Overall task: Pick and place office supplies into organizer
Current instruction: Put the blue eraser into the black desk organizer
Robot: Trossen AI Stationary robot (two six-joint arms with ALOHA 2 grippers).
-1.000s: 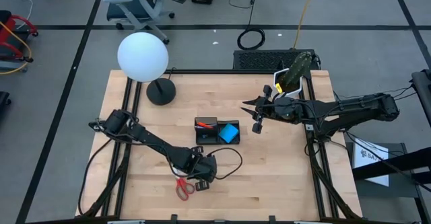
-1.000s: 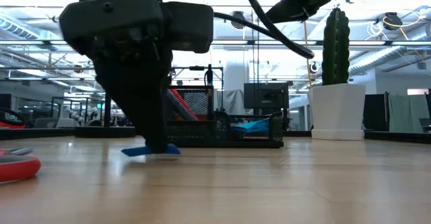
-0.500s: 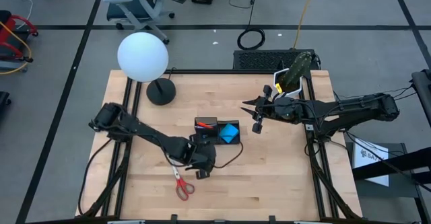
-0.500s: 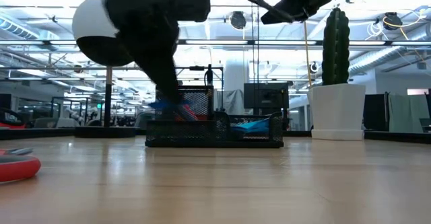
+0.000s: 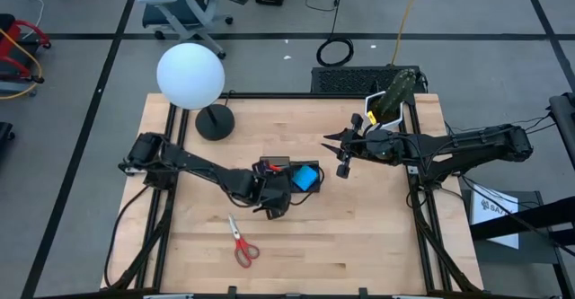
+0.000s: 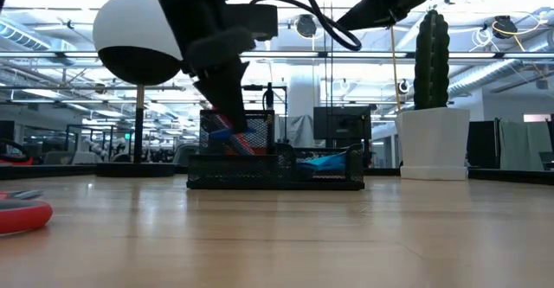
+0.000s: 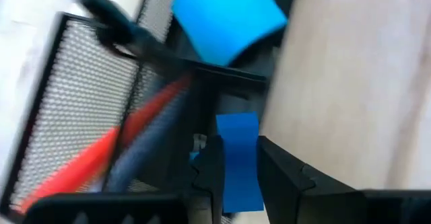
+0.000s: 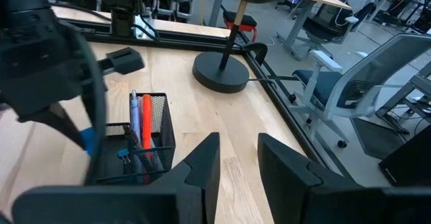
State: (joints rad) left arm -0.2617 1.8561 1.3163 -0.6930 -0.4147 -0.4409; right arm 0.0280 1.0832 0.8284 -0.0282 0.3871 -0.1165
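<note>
The small flat blue eraser block (image 7: 239, 160) had risen off the counter since a second earlier and sat clamped in the left claw (image 7: 237, 170), now over the low black mesh organizer tray (image 5: 286, 175). Red and blue pens (image 7: 128, 140) lay just beyond the claw; the red-handled scissors (image 5: 240, 242) lay well in front of it. The right claw (image 5: 341, 152) hung still beyond the tray, fingers slightly apart, empty.

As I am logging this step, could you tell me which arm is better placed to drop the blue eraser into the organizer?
Left. The left gripper holds the blue eraser right over the organizer; the right gripper waits empty, off to the side.
</note>
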